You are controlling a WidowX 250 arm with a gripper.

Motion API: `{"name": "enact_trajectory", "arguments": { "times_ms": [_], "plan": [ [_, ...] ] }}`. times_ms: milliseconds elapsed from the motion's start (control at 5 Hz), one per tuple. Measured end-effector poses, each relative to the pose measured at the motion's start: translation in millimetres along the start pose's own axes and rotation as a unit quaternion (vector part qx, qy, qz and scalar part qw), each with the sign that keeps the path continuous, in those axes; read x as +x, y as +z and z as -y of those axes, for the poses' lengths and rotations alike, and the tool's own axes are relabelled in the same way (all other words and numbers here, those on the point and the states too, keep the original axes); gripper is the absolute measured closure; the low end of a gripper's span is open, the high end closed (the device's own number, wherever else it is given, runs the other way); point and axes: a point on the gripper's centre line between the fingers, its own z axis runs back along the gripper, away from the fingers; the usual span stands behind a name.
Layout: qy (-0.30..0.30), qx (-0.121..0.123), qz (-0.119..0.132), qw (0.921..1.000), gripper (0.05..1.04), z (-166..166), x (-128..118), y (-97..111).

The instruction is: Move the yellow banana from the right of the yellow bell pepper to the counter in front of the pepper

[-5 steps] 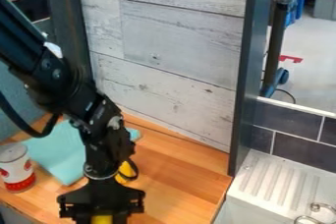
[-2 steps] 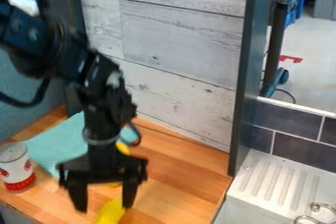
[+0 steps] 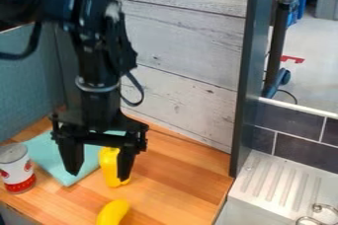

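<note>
Yellow curved object (image 3: pixel 114 212): on the wooden counter (image 3: pixel 175 174) at the bottom edge of the frame, left of centre, partly cut off; clear of the black gripper (image 3: pixel 98 175). Hangs above it in the lower left, fingers spread wide, gripping nothing; overlaps in view with an upright-looking yellow object (image 3: pixel 108 166), partly hidden behind one finger; cannot tell whether touching it. Near these, a teal cloth (image 3: pixel 46 154) and, at the left edge, a red-and-white can (image 3: pixel 17 169). Looks like a free, ungripped stage, between handling steps; for any grip on the curved object, calls for lining up over it toward the bottom edge, then lowering with fingers apart before closing, well away from the other yellow one.
</note>
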Motion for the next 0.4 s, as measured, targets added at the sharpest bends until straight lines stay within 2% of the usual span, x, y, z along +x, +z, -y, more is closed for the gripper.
{"name": "enact_trajectory", "arguments": {
  "times_ms": [200,400],
  "plan": [
    [-0.124,0.014,-0.014,0.9921,0.083,16.0,-4.5,24.0],
    [-0.168,0.008,-0.016,0.9857,0.083,20.2,-5.8,25.8]
  ]
}}
